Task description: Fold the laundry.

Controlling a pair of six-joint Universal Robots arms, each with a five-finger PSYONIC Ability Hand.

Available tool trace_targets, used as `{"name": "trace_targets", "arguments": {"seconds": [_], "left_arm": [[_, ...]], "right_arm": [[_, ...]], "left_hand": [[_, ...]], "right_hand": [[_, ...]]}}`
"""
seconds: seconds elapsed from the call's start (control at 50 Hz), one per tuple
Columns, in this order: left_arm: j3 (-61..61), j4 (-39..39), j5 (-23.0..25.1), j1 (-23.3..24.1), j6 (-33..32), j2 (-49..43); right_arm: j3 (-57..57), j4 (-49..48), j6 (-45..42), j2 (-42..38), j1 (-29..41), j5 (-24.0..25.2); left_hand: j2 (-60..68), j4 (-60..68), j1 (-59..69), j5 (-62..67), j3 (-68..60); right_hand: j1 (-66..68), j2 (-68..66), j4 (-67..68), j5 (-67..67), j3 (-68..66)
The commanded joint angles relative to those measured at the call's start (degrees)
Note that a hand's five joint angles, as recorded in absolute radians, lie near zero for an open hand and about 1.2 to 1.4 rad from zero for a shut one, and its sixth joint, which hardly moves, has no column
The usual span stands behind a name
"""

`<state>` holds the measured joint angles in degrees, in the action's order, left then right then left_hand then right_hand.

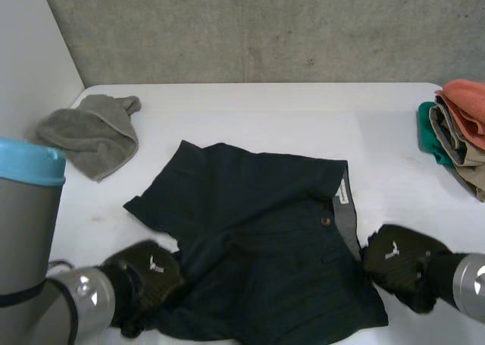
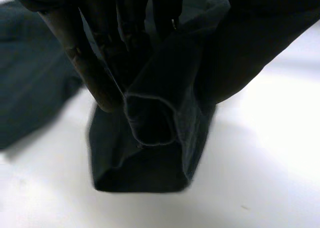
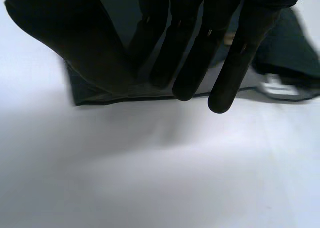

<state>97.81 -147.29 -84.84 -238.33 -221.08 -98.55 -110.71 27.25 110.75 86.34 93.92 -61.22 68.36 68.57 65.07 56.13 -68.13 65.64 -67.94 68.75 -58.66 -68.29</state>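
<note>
Navy shorts [image 1: 258, 231] lie flat in the middle of the white bench [image 1: 265, 110]. We read their long axis as running across it from side to side. The waistband [image 1: 350, 208] is at the robot's right, running from far to near, and both legs [image 1: 163, 193] point to the robot's left. The waistband's grey lining is turned up. A small brown button [image 1: 326, 220] sits just inside it and a white label [image 1: 342, 196] lies on the lining. Its writing is too small for us to read.

We find the left hand [image 1: 148, 273] at the hem of the near leg, at the shorts' near left corner. In its wrist view the fingers [image 2: 131, 32] and thumb pinch a fold of the dark cloth, which is raised off the bench and hangs in a loop below the fingertips.

We find the right hand [image 1: 398, 258] at the near end of the waistband. In its wrist view its fingers [image 3: 192, 52] are stretched out straight over the shorts' edge, tips above bare bench, and the cloth lies flat beneath them.

A crumpled grey towel [image 1: 91, 133] lies at the far left. A stack [image 1: 458, 133] of folded clothes sits at the right edge, orange on top, then tan and green. Both are well apart from the shorts.
</note>
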Motion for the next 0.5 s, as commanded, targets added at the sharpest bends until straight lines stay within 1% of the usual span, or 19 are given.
{"name": "trace_targets", "arguments": {"seconds": [0.02, 0.04, 0.08, 0.12, 0.14, 0.18, 0.2, 0.24, 0.26, 0.28, 0.36, 0.42, 0.5], "left_arm": [[-10.5, -9.2, -5.7, -1.5, 0.6, -6.6], [-13.4, -11.0, -6.2, -2.4, 0.9, -8.7], [-16.4, -12.7, -6.2, -3.2, 1.0, -10.8], [-20.3, -13.3, -6.2, -4.1, 0.9, -13.2], [-21.3, -12.9, -6.2, -4.2, 0.9, -14.0], [-23.3, -11.9, -6.4, -4.1, 0.9, -15.3], [-24.5, -10.3, -6.4, -4.0, 1.0, -16.2], [-25.1, -8.6, -6.2, -4.0, 1.2, -16.8], [-25.3, -7.4, -6.1, -3.9, 1.5, -17.1], [-25.3, -7.0, -6.0, -3.9, 1.8, -17.1], [-25.2, -6.7, -5.8, -3.5, 2.7, -17.1], [-25.3, -6.8, -6.0, -3.5, 3.3, -17.4], [-25.5, -7.1, -6.0, -3.7, 4.1, -17.7]], "right_arm": [[5.1, -11.2, 17.3, -1.9, 2.8, -0.8], [6.1, -13.9, 21.2, -2.3, 3.9, -1.6], [7.4, -16.7, 25.2, -2.5, 4.6, -2.8], [9.2, -19.8, 31.5, -2.4, 5.4, -5.0], [9.6, -20.5, 33.8, -2.3, 5.7, -5.7], [10.3, -21.0, 38.3, -2.1, 6.1, -7.0], [10.8, -20.7, 42.0, -1.5, 6.9, -8.2], [11.0, -20.0, 45.4, -0.7, 7.8, -9.6], [11.2, -18.7, 48.2, 0.3, 8.5, -11.0], [11.2, -17.6, 49.7, 0.7, 8.7, -11.9], [11.8, -11.4, 54.8, 2.1, 9.7, -15.0], [11.7, -6.2, 57.9, 2.9, 11.6, -15.8], [9.9, -2.2, 60.5, 3.8, 14.7, -16.6]], "left_hand": [[11.6, 11.4, 14.9, 13.9, -11.9], [11.6, 11.4, 14.9, 13.9, -11.9], [11.6, 11.4, 14.9, 13.9, -11.9], [11.6, 11.4, 14.9, 13.9, -11.9], [11.6, 11.4, 14.9, 13.9, -11.9], [11.6, 11.4, 14.9, 13.9, -11.9], [11.6, 11.4, 14.9, 13.9, -11.9], [11.6, 11.4, 14.9, 13.9, -11.9], [11.6, 11.4, 14.9, 13.9, -11.9], [11.6, 11.4, 14.9, 13.9, -11.9], [11.6, 11.4, 14.9, 13.9, -11.9], [11.6, 11.4, 14.9, 13.9, -11.9], [11.6, 11.4, 14.9, 13.9, -11.9]], "right_hand": [[14.4, -12.1, 11.3, -11.3, -11.7], [14.4, -12.1, 11.3, -11.3, -11.7], [14.4, -12.1, 11.3, -11.3, -11.7], [14.4, -12.1, 11.3, -11.3, -11.7], [9.8, -7.5, 6.7, -6.8, -7.2], [-6.1, 8.4, -9.2, 9.1, 8.7], [-25.2, 27.5, -28.3, 28.2, 27.8], [-36.4, 38.7, -39.5, 39.4, 39.1], [-44.5, 46.8, -47.6, 47.5, 47.1], [-48.5, 50.8, -51.6, 51.5, 51.2], [-51.4, 53.7, -54.5, 54.4, 54.1], [-51.4, 53.7, -54.5, 54.4, 54.1], [-51.3, 53.6, -54.4, 54.3, 53.9]]}}
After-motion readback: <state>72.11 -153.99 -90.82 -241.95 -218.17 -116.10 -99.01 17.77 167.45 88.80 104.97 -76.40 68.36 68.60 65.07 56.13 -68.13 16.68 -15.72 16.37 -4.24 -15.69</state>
